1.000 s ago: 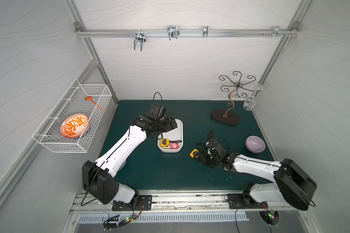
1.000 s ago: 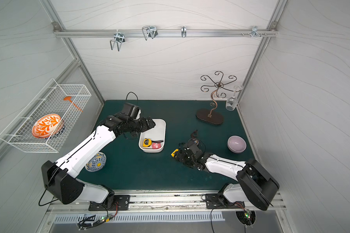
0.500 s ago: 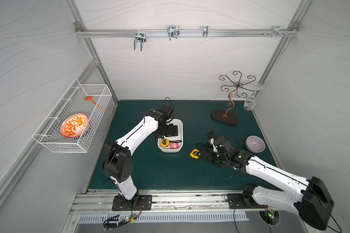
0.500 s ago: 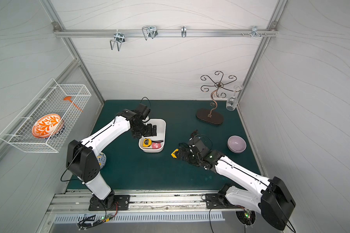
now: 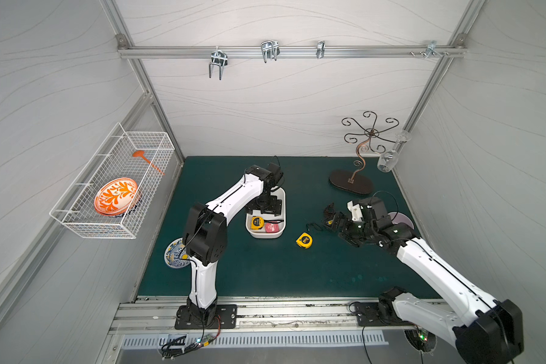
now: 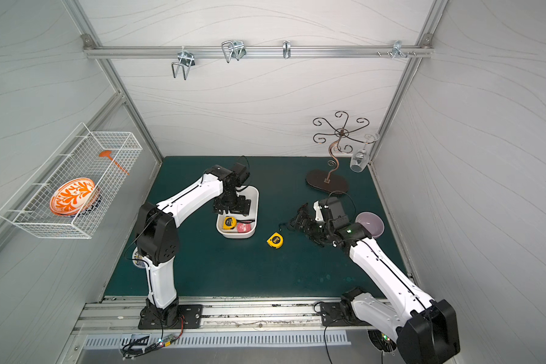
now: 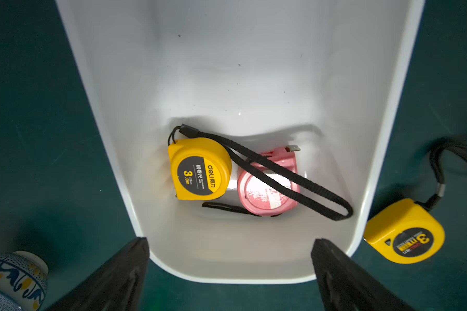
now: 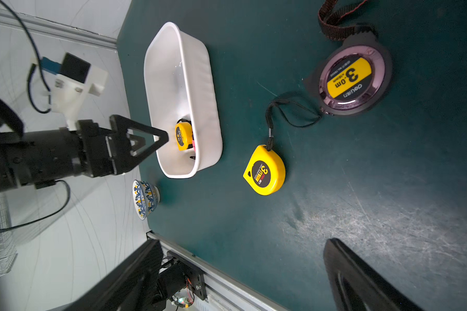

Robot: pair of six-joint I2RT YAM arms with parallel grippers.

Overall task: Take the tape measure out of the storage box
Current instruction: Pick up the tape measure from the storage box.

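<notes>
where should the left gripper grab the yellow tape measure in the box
Grip the yellow tape measure by its case rim, from above. It lies label up between the storage box wall and the pink tape measure, so probably close the left gripper along the box's length.

White storage box (image 7: 254, 67); within, yellow tape measure (image 7: 199, 169) and pink tape measure (image 7: 264, 194). Dark green desk (image 5: 265, 268). Blue-and-yellow patterned bowl (image 8: 144, 199). Orange-and-white patterned plate (image 5: 115, 197).

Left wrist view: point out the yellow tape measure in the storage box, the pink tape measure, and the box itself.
yellow tape measure (image 7: 200, 169), left wrist view, on its round label.
pink tape measure (image 7: 263, 198), left wrist view, on its pale round face.
storage box (image 7: 227, 67), left wrist view, on its bare floor.
</notes>
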